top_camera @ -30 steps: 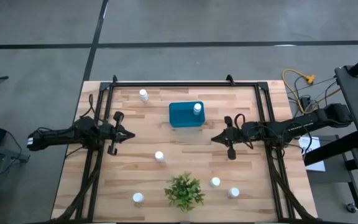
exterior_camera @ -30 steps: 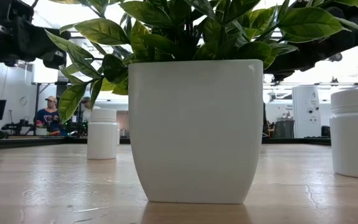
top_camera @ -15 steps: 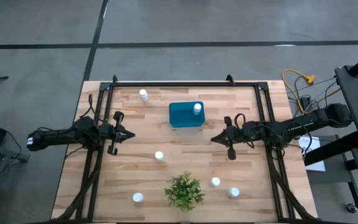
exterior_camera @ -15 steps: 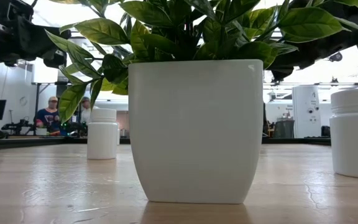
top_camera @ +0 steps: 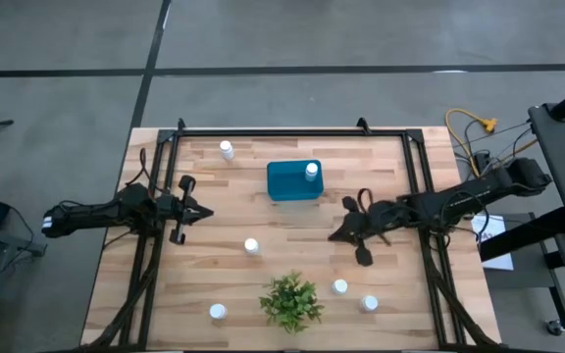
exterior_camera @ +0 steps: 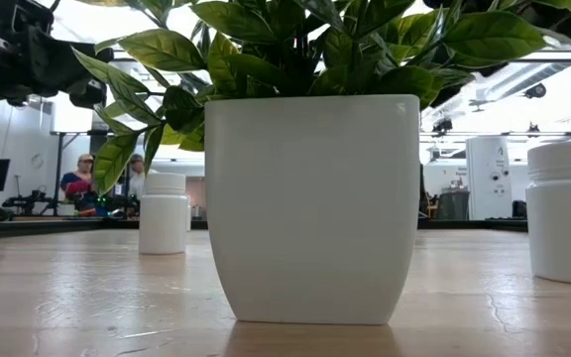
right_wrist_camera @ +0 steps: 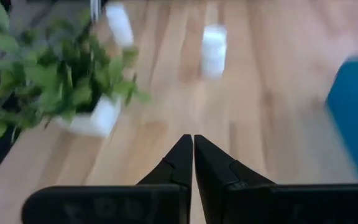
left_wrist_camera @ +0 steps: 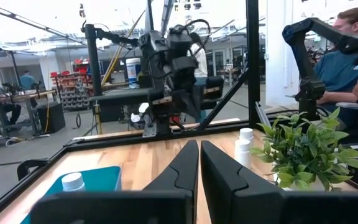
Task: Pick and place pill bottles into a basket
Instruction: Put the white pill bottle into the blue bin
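One pill bottle already in the teal basket; five more scattered over the bench. Probably light, rigid, smooth-sided; best pinched across the body below the cap. Right claw closed, mid-bench; left claw closed, waiting at left.

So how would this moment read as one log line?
basket: one bottle inside | left gripper: shut, waiting | right gripper: shut, empty, over table

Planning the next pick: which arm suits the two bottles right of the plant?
Right, probably. The right hand hangs mid-bench, short of those two bottles, fingers shut. The left hand sits across the table, beyond the plant.
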